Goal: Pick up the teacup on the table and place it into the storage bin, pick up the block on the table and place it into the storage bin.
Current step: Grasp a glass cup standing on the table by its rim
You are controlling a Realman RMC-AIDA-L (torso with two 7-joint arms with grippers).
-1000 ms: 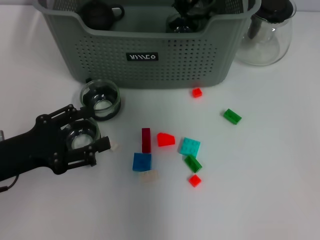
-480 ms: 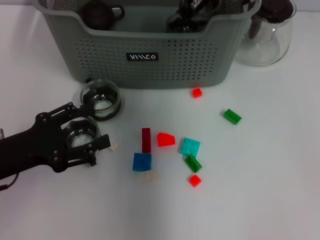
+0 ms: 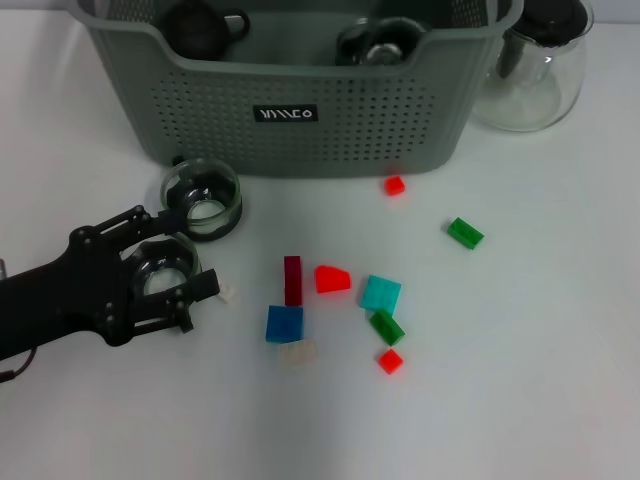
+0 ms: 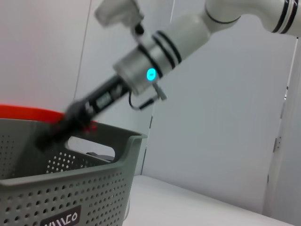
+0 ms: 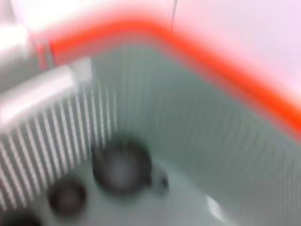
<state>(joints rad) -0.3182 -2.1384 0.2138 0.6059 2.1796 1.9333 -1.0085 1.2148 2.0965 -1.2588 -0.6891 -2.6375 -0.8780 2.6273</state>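
Observation:
The grey-green storage bin (image 3: 350, 120) stands at the back of the table. My left gripper (image 3: 200, 262) lies low at the left, its black fingers open over a glass teacup (image 3: 165, 272). A second teacup (image 3: 201, 199) stands just behind it, in front of the bin. A third one (image 3: 382, 38) rests inside the bin. Blocks lie scattered mid-table, among them a blue block (image 3: 284, 323), a dark red one (image 3: 292, 279) and a teal one (image 3: 380, 293). My right gripper (image 4: 51, 134) shows only in the left wrist view, blurred above the bin's rim.
A clear glass pitcher (image 3: 530, 70) with a dark lid stands right of the bin. A dark teapot (image 3: 200, 25) sits in the bin's left part. A small white block (image 3: 228, 293) lies close to the left gripper's fingertip. Green blocks (image 3: 464, 233) and red blocks (image 3: 394, 185) lie further right.
My right gripper has risen out of the bin and left the head view, leaving a glass teacup inside. The left gripper has barely shifted over its teacup.

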